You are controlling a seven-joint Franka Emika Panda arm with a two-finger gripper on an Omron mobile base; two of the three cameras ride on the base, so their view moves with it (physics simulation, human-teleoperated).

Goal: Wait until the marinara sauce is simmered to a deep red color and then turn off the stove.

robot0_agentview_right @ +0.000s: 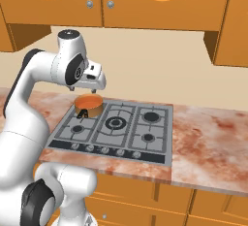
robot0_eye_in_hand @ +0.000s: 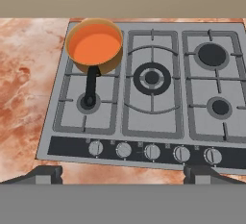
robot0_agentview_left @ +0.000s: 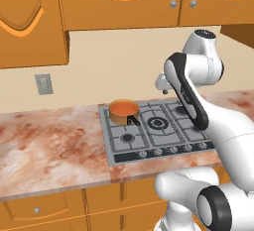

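The sauce [robot0_eye_in_hand: 94, 48] sits in its pan [robot0_eye_in_hand: 116, 60] at the upper left of the stove [robot0_eye_in_hand: 144, 93], orange and not deep red, so this looks like the waiting step. The claw [robot0_eye_in_hand: 123, 174] hangs well above the knobs [robot0_eye_in_hand: 152, 151], fingers spread and empty. Next it likely must reach down to one knob; which one I cannot tell.

Matt grey metal stove [robot0_eye_in_hand: 144, 141]

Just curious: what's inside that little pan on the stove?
The pan holds smooth orange sauce, flat and nearly to the rim. The sauce hides the pan's bottom and the burner beneath.
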